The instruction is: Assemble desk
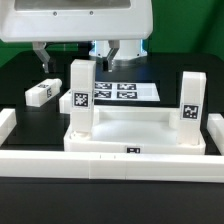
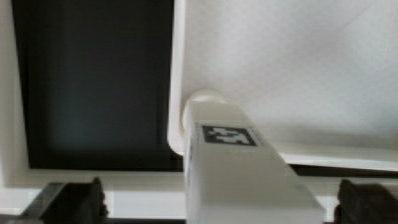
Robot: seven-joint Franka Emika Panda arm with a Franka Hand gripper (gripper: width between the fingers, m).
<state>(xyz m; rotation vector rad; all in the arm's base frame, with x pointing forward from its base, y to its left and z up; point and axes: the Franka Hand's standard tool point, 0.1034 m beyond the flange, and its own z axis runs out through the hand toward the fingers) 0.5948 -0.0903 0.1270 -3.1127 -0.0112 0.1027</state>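
Two legs point(image 1: 80, 92) stand upright on the tabletop point(image 1: 135, 128).

Partly hidden behind the upright leg point(image 1: 81, 90): marker board point(image 1: 128, 91). Cut off at the wrist view's edge: fingers point(image 2: 75, 200) of the gripper point(image 2: 219, 203).

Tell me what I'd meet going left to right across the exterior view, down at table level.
Loose leg lying flat → upright leg → marker board → second upright leg.
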